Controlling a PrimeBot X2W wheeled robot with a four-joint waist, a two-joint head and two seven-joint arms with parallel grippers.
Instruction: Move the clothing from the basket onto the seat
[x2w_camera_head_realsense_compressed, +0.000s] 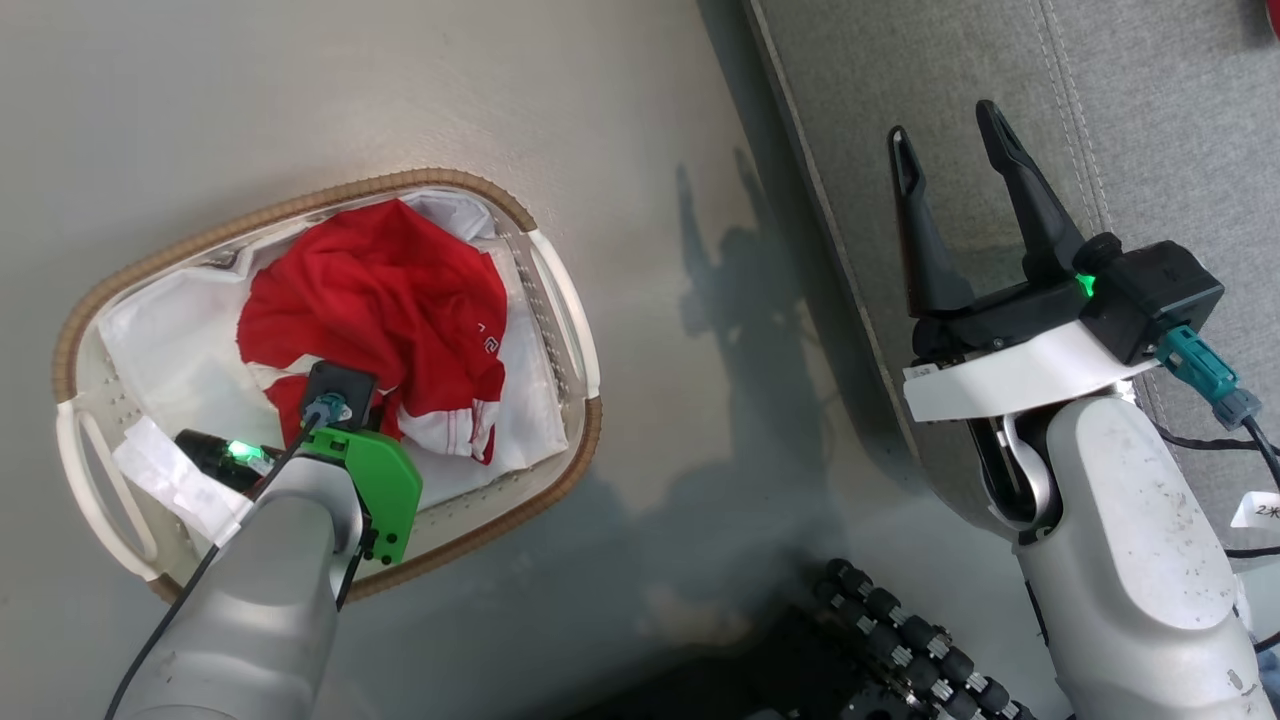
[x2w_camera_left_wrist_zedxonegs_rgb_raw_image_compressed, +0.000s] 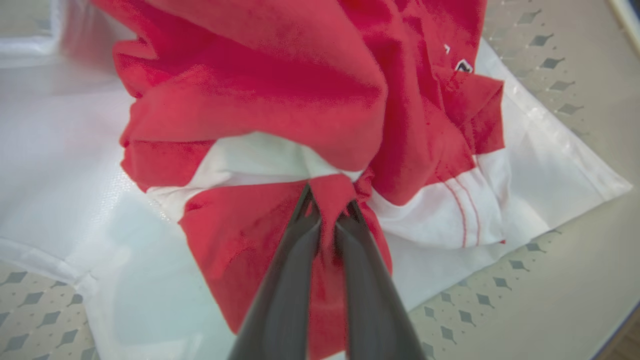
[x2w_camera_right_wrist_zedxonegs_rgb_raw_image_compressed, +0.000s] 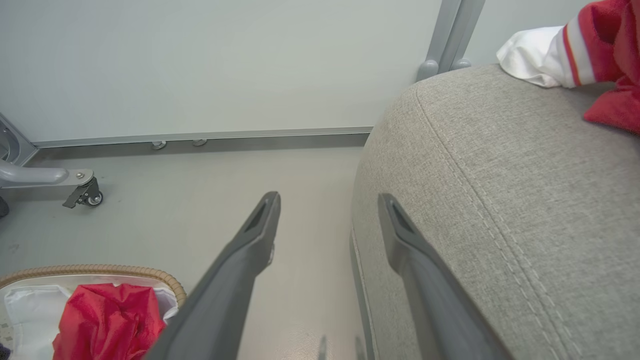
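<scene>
A crumpled red garment with white panels, the clothing, lies in the white basket on the floor. My left arm reaches down into the basket. In the left wrist view my left gripper is shut on a pinched fold of the red clothing. My right gripper stands open and empty over the edge of the grey seat. In the right wrist view, another red and white garment lies on the seat, and the basket shows at lower left.
A white liner sheet lies under the clothing in the basket. Bare floor separates basket and seat. A wall and a wheeled grey frame foot stand beyond. The robot's dark base sits at the bottom.
</scene>
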